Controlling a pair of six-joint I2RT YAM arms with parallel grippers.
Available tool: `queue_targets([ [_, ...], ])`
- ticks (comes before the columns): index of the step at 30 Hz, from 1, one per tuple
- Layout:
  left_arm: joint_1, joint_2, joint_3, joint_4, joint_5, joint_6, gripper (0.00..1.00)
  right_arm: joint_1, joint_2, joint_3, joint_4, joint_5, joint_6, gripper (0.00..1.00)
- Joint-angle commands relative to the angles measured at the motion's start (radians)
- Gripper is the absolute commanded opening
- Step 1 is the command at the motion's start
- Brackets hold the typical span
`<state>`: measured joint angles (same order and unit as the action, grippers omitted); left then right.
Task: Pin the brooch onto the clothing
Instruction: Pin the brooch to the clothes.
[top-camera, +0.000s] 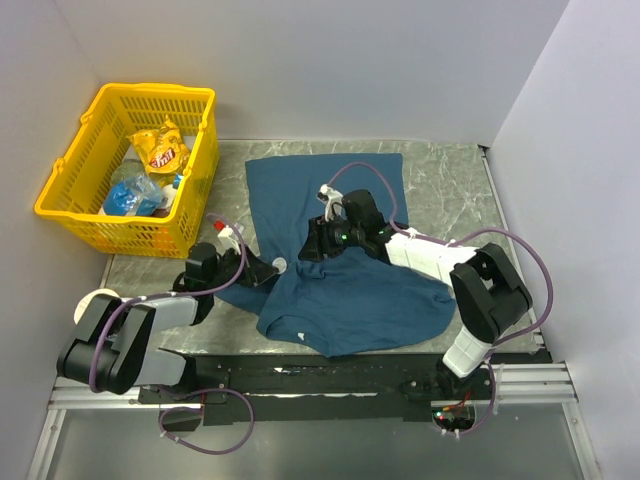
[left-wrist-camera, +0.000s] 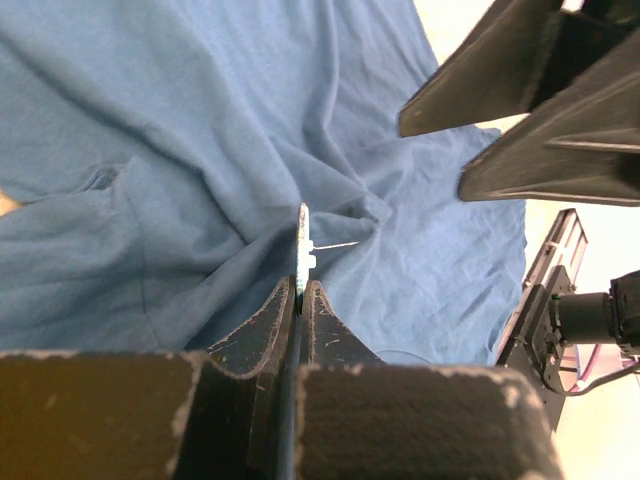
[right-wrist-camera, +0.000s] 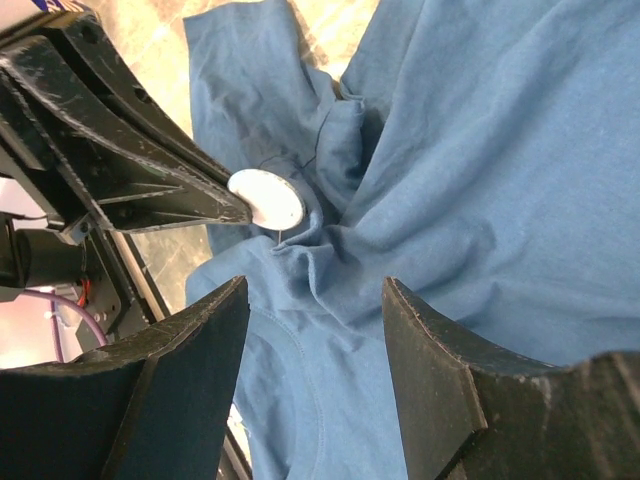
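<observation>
The clothing (top-camera: 370, 300), a dark teal-blue T-shirt, lies rumpled across the table. My left gripper (top-camera: 270, 267) is shut on the brooch (top-camera: 279, 264) at the shirt's left edge. The left wrist view has the brooch (left-wrist-camera: 303, 248) edge-on in the fingertips (left-wrist-camera: 322, 300), its thin pin pointing right into a fold of the clothing (left-wrist-camera: 200, 120). The right wrist view shows the brooch (right-wrist-camera: 266, 197) as a white disc against bunched fabric (right-wrist-camera: 480, 150). My right gripper (right-wrist-camera: 315, 300) hovers open just above that bunch, facing the left one, with cloth beneath its fingers (right-wrist-camera: 200, 340).
A yellow basket (top-camera: 130, 165) with snack bags stands at the back left of the marble table (top-camera: 450, 190). White walls close in on both sides and the back. The right arm's cable loops over the shirt's upper half.
</observation>
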<state>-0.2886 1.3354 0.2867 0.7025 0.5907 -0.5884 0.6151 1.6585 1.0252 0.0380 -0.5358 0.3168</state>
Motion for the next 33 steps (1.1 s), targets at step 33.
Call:
queue_targets([
  [33,-0.032,0.029,0.028,0.157,0.015,-0.05,0.01,-0.012,0.004,-0.022,0.082,-0.041,-0.018,0.65],
])
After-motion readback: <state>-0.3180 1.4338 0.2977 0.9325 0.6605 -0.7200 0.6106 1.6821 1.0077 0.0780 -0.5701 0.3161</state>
